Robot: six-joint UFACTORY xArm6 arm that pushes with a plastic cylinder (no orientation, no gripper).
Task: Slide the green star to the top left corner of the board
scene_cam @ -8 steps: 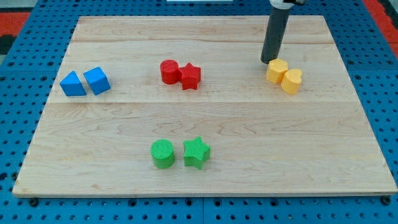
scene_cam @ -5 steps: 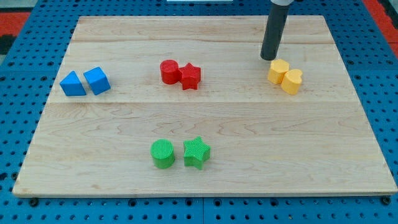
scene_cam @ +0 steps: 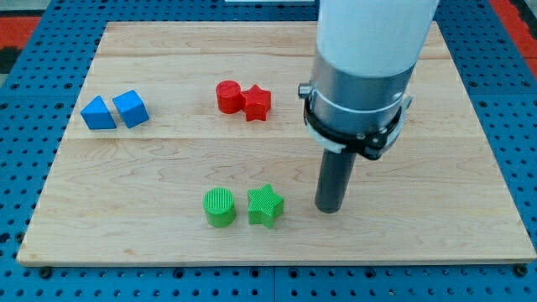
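Resting my tip (scene_cam: 329, 209) on the board (scene_cam: 470, 193), just to the view's right of the green star (scene_cam: 265, 205), not touching. Star sitting near the view's bottom, beside the green cylinder (scene_cam: 220, 207). No fingers here: just a plain rod. Yellow blocks hidden behind the arm.

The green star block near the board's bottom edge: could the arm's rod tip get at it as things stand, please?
Probably yes. My tip stands just to the view's right of the green star block, apart from it, with bare wooden board between. The green cylinder sits on the star's far side.
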